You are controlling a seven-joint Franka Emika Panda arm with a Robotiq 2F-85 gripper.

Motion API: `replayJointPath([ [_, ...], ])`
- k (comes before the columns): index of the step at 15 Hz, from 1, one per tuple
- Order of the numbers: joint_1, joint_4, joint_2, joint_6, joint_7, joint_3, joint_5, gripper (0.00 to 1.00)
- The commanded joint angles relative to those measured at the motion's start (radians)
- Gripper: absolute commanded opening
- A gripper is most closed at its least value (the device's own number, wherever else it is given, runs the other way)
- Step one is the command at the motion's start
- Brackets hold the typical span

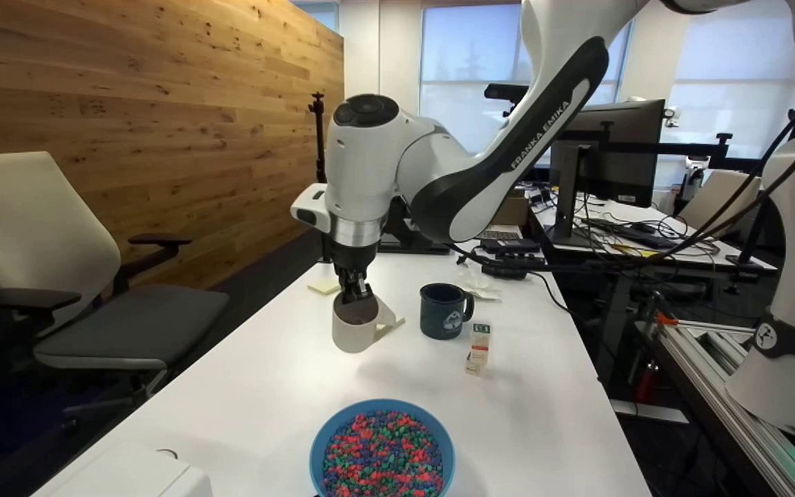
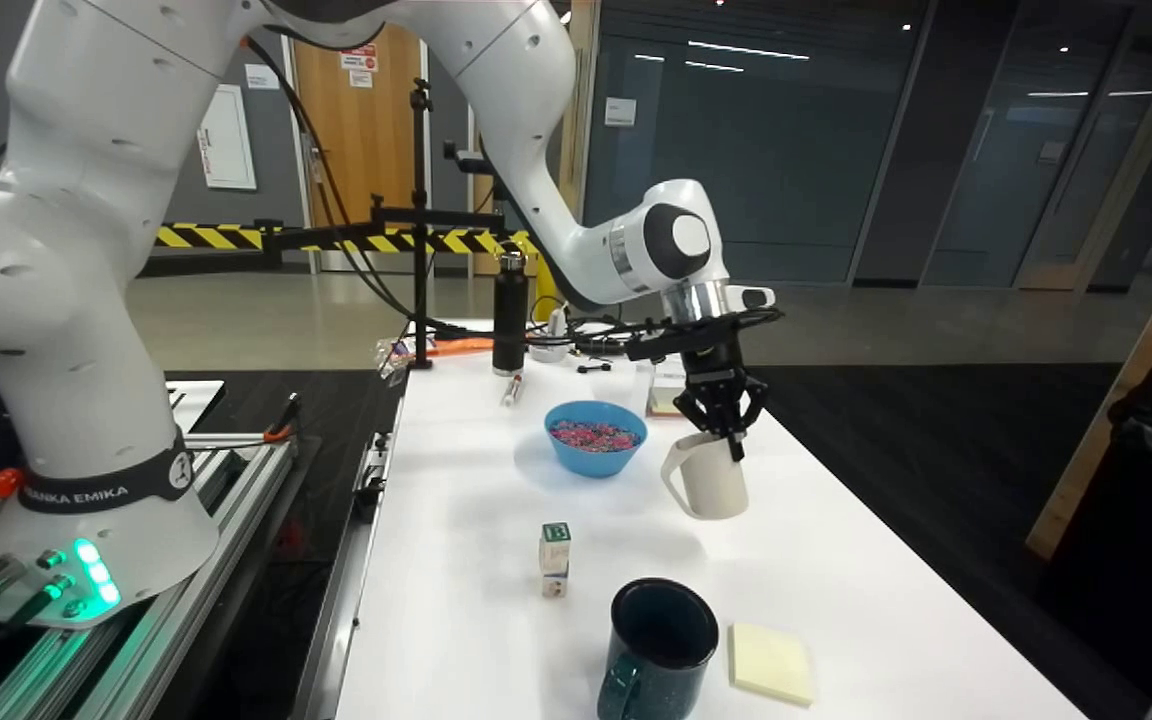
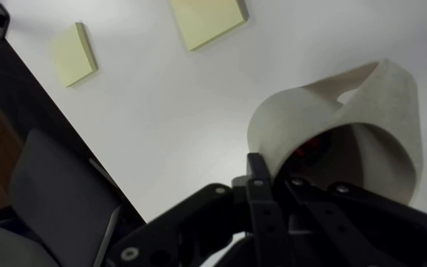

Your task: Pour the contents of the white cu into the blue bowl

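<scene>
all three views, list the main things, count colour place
table: 1, white, both exterior views
cup: 1, white, tilted above the table
bowl: 1, blue, on the table
small bits: uncounted, red, green, blue, in the bowl
mug: 1, dark teal, on the table
toy letter blocks: at least 2, white, by the mug
sticky pads: at least 2, yellow, on the table
bottle: 1, black, beyond the bowl in an exterior view
chair: at least 1, grey, beside the table
monitor: 1, black, background
robot arm: 1, white and black, over the table
gripper: 1, black, closed on the cup

one white mug point(image 2: 716, 482), two note pads point(image 3: 209, 22) — wrist view
</scene>
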Motion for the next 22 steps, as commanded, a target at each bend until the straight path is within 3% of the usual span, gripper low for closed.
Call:
replayJointPath([
  [1,0.032,0.004,-0.023,-0.052,0.099,0.010,-0.123,0.01],
  [9,0.043,-0.016,-0.051,-0.084,0.132,0.101,-0.186,0.01],
  [18,-0.009,-0.026,-0.076,-0.135,-0.024,0.219,-0.063,0.01],
  [22,0.005,0.007,-0.036,-0.124,0.022,0.208,-0.098,0.06],
])
